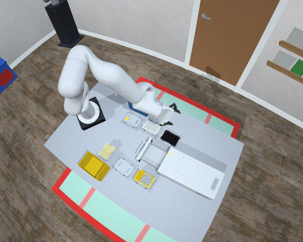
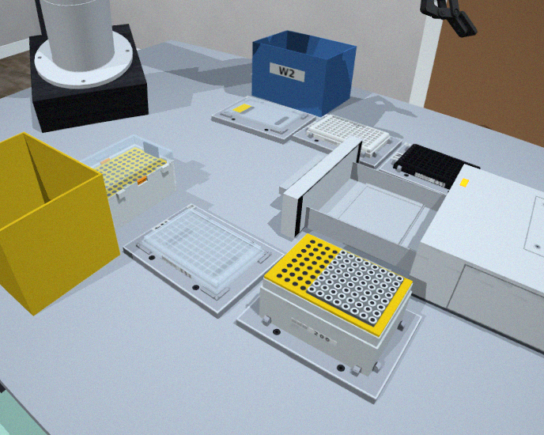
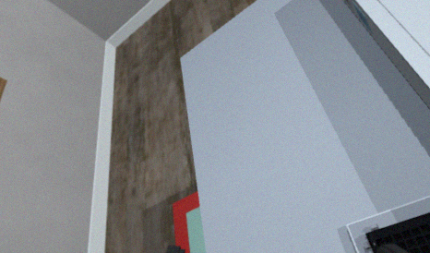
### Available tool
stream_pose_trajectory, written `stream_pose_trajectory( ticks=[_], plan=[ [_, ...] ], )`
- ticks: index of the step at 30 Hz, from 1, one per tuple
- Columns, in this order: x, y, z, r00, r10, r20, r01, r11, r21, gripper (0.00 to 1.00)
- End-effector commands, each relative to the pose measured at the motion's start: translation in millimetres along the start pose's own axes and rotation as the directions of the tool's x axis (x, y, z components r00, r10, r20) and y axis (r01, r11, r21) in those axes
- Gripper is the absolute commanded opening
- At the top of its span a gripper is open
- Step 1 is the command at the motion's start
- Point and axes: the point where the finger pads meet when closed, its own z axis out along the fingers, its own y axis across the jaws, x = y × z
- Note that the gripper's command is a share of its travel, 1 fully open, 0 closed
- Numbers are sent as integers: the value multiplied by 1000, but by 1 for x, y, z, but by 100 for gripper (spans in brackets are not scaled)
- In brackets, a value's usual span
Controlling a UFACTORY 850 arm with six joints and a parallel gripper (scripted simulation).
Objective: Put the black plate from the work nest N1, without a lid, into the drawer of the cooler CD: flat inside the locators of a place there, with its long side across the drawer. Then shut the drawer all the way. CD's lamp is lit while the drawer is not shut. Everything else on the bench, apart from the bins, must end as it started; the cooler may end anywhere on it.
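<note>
The black plate [image 1: 170, 137] [image 2: 427, 164] lies without a lid in its nest behind the cooler; its corner shows at the lower right of the wrist view [image 3: 406, 237]. The white cooler CD [image 1: 190, 171] [image 2: 493, 224] [image 3: 406, 23] has its drawer [image 1: 153, 153] [image 2: 379, 210] pulled out and empty, and its yellow lamp [image 1: 169, 153] [image 2: 463, 182] is lit. My gripper [image 1: 175, 117] [image 2: 455, 16] is open and empty. It hangs high above the bench, a little behind the black plate.
A white plate [image 1: 151, 126] [image 2: 347, 133] and a nest with a yellow mark [image 1: 132, 119] [image 2: 263, 114] sit left of the black plate. Blue bin W2 [image 2: 305, 69] stands behind them. A yellow bin [image 1: 93, 165] [image 2: 39, 219], two tip boxes [image 2: 338, 285] [image 2: 132, 170] and a clear lidded plate [image 2: 202, 245] are in front.
</note>
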Motion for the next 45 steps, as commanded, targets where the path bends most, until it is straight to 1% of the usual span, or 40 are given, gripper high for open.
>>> stream_pose_trajectory(
  ticks=[1,2,4,6,8,10,13,15,17,19,22,23,25,26,28,31,33,34,36,38,40,42,45],
  plan=[
    [-6,7,-8,999,-13,44,14,1000,-10,100],
    [-6,7,-8,999,-13,44,14,1000,-10,100],
    [-11,13,-15,994,-36,99,40,999,-38,100],
    [-15,19,-21,994,-39,107,43,998,-42,100],
    [-16,20,-22,994,-39,107,43,998,-42,100],
    [-20,27,-28,985,-60,160,72,995,-71,100],
    [-25,35,-36,984,-63,168,76,994,-75,100],
    [-25,35,-36,984,-63,168,76,994,-75,100],
    [-29,42,-42,972,-82,220,108,989,-105,100],
    [-29,42,-42,972,-82,220,108,989,-105,100],
    [-34,51,-52,970,-85,228,113,988,-110,100],
    [-34,51,-52,970,-85,228,113,988,-110,100],
    [-37,58,-58,956,-102,276,146,979,-141,100],
    [-39,61,-61,953,-105,285,152,978,-146,100],
    [-42,68,-68,953,-105,285,152,978,-146,100],
    [-42,69,-68,953,-105,285,152,978,-146,100],
    [-45,76,-75,936,-120,331,187,966,-179,100],
    [-46,79,-78,933,-122,339,193,964,-184,100],
    [-46,79,-78,933,-122,339,193,964,-184,100],
    [-49,86,-85,933,-122,339,193,964,-184,100],
    [-49,87,-86,933,-122,339,193,964,-184,100],
    [-51,94,-93,914,-133,383,229,949,-217,100],
    [-55,104,-103,910,-135,391,236,946,-223,100]
  ],
)
